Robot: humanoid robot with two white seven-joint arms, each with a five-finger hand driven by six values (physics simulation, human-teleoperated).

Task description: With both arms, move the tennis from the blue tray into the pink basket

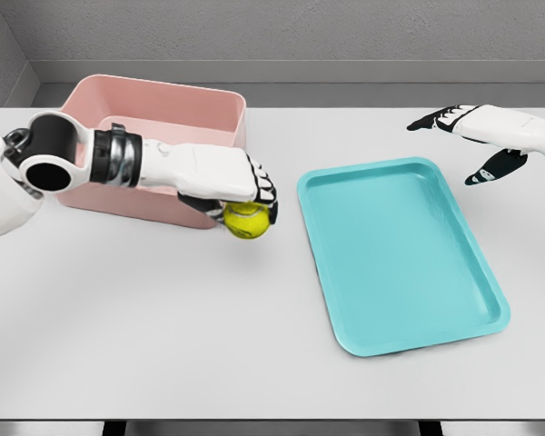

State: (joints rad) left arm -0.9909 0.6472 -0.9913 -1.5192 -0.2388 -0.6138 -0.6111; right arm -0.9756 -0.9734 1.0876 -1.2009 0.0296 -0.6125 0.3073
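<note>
Head view: left hand (241, 186) clenched around fuzzy yellow-green tennis ball (246, 221), between pink plastic basket (209, 104) and turquoise rectangular tray (463, 218); right hand (477, 136), fingers spread, holds nothing, above white table (163, 327).

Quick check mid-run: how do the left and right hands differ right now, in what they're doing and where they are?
The left hand is curled around the tennis ball, beside the pink basket; the right hand holds nothing, fingers spread. The left sits between the basket and the blue tray; the right hangs beyond the tray's far right corner. Both are white with dark fingers.
</note>
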